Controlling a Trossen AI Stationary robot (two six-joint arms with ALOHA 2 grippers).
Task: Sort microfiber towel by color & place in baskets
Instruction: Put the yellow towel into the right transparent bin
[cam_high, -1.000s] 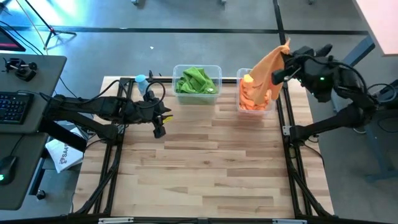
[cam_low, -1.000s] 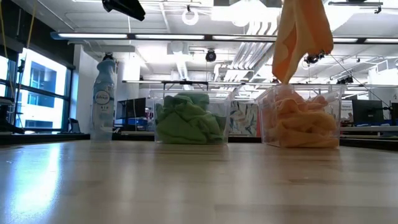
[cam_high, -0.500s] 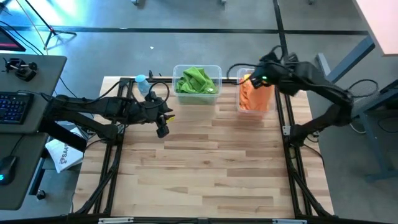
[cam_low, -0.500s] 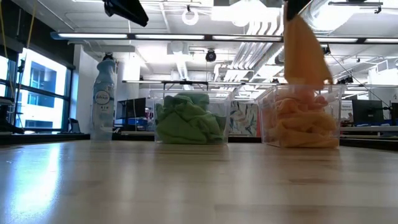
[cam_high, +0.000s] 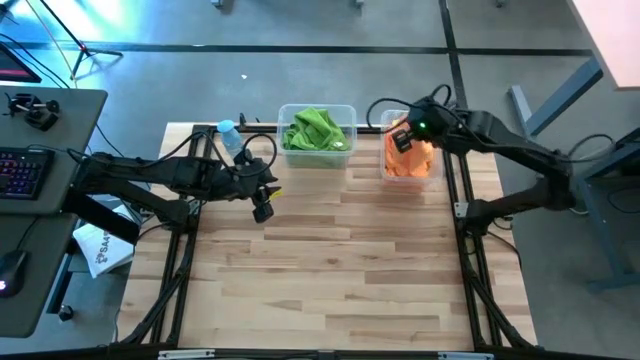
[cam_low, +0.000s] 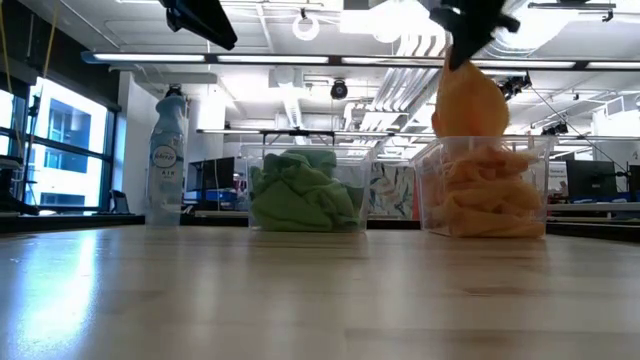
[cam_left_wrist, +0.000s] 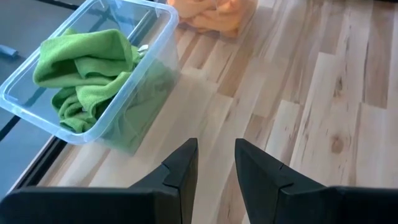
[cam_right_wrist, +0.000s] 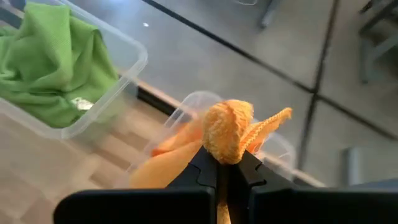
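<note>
Two clear baskets stand at the table's far edge. The wider basket (cam_high: 318, 131) holds green towels (cam_left_wrist: 87, 74); the narrower basket (cam_high: 411, 160) holds orange towels (cam_low: 485, 195). My right gripper (cam_high: 404, 134) is above the narrower basket, shut on an orange towel (cam_low: 466, 100) that hangs down into it. My left gripper (cam_left_wrist: 214, 162) hovers over the table left of the green basket, its fingers a small gap apart and holding nothing. My right gripper pinches a bunched fold of the orange towel (cam_right_wrist: 227, 132) between its two shut fingers, coming from above. The towel (cam_low: 466, 100) hangs below the fingers, and its lower part reaches the heap of orange towels in the narrower basket.
A clear bottle with a blue cap (cam_high: 229, 135) stands at the far left of the table, beside my left arm. The near and middle parts of the wooden table (cam_high: 330, 270) hold no objects. A desk with a keyboard (cam_high: 25, 170) lies left of the table.
My right gripper has swung toward the table's left and downward, from just right of the narrower basket to above it. The orange towel came with it, from hanging high and spread to hanging bunched into the basket.
</note>
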